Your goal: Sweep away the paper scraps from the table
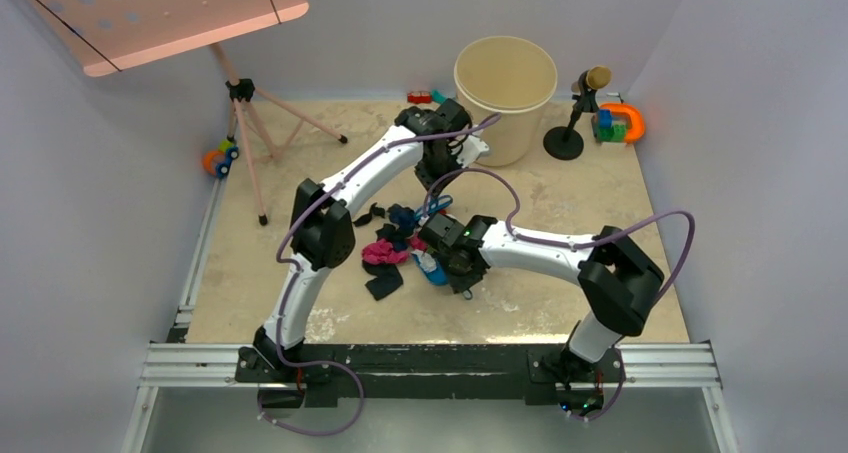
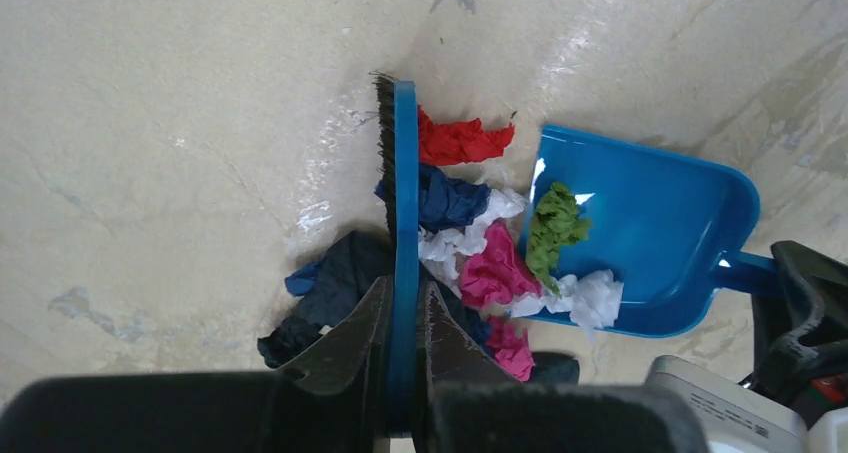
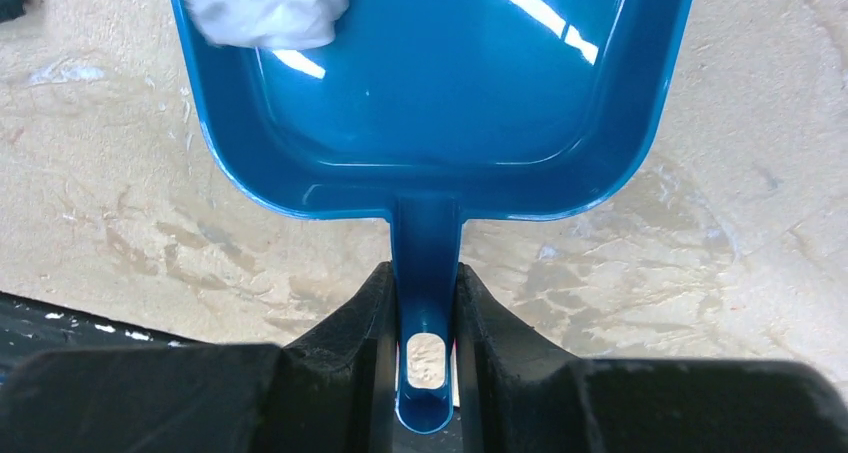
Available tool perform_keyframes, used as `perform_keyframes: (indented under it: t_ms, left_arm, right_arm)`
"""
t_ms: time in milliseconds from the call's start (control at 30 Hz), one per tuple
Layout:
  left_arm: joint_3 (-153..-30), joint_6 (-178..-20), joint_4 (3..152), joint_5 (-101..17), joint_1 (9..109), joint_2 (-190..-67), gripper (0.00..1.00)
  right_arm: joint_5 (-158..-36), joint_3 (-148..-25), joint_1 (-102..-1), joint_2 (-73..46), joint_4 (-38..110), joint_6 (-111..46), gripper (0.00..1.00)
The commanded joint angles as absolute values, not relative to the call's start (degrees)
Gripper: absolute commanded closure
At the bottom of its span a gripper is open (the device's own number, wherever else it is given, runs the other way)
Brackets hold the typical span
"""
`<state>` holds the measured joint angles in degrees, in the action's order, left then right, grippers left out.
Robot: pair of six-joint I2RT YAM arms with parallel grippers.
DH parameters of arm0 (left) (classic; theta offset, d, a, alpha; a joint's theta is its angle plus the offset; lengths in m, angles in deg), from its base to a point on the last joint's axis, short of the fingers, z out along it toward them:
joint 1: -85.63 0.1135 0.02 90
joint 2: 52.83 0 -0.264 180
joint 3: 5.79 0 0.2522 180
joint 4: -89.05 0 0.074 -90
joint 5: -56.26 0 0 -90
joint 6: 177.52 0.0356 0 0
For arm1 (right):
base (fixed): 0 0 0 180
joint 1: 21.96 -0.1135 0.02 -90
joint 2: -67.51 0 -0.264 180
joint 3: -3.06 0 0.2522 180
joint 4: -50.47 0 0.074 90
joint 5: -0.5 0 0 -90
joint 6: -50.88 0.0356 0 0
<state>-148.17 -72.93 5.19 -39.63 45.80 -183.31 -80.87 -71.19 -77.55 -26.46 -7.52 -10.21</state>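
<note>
Beige, stained surface (image 2: 150,123). The left jaws clamp a blue brush (image 2: 405,223) against scraps (image 2: 495,268) heaped at the mouth of a dustpan (image 2: 660,223); some lie inside. The right jaws clamp its handle.

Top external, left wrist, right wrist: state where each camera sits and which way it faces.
Top external: above and behind the arms, looking down on the table; left arm and right arm show, bases at bottom.
Left wrist: on that wrist, looking down past the left end effector, shut on the brush, at the paper scraps.
Right wrist: on that wrist, looking along the right end effector, shut on the dustpan handle.
Shared: both wrist views show the dustpan and a white scrap at its mouth.
</note>
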Motion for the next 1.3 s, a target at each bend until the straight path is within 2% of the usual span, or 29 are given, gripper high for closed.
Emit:
perform_keyframes:
  t_ms: [0, 267, 500, 700, 1000, 1267]
  left_arm:
    - [-149.42, -74.4, 0.76, -46.0, 45.7, -180.93, 1.0]
    - [-152.99, -78.61, -3.47, -50.63, 45.42, -178.42, 1.0]
    - [-153.26, -81.34, -3.42, -46.15, 45.37, -175.45, 1.0]
    - [-152.78, -86.93, -1.3, -40.93, 45.52, -172.44, 1.0]
    - [-137.49, -97.46, 10.86, -35.78, 45.53, -160.49, 1.0]
    - [-125.56, -103.84, 14.96, -22.81, 46.85, -149.47, 1.0]
  right_arm:
    - [-80.12, -72.92, -75.35, -26.31, -2.42, -12.47, 1.0]
    - [-76.97, -70.42, -73.46, -26.24, 3.93, -13.49, 1.0]
    - [-72.11, -66.7, -73.69, -24.38, 7.68, -13.98, 1.0]
    - [-69.88, -59.26, -75.19, -17.37, 14.16, -13.76, 1.0]
    - [-69.32, -57.08, -77.76, -13.85, 14.91, -12.72, 1.0]
    - [-68.94, -57.78, -78.65, -9.7, 11.5, -11.7, 1.0]
